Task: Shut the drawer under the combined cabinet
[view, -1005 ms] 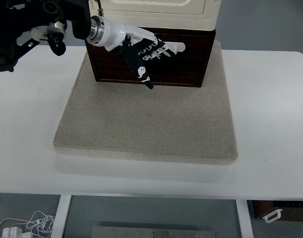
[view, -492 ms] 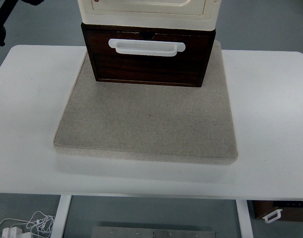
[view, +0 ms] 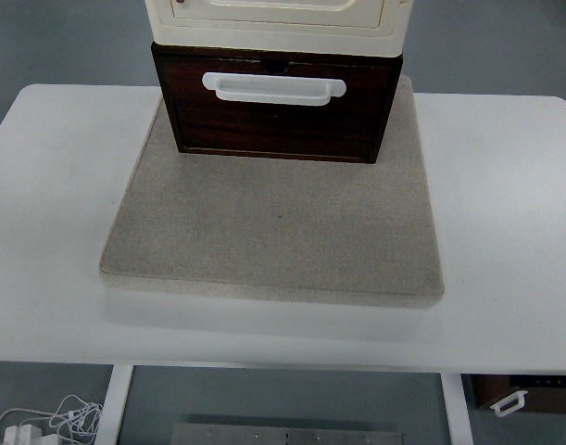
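**Item: cabinet drawer, robot hands absent**

Dark wooden drawer (view: 278,116) is sitting under the cream cabinet (view: 278,17), its front carrying a white handle (view: 273,86) and appearing pushed in close beneath the upper unit; whether fully flush cannot be told. The stack is resting at the far edge of a grey mat (view: 273,232), which is probably cushioning it on the white table (view: 505,213). Neither hand is showing in frame, so finger state cannot be judged.
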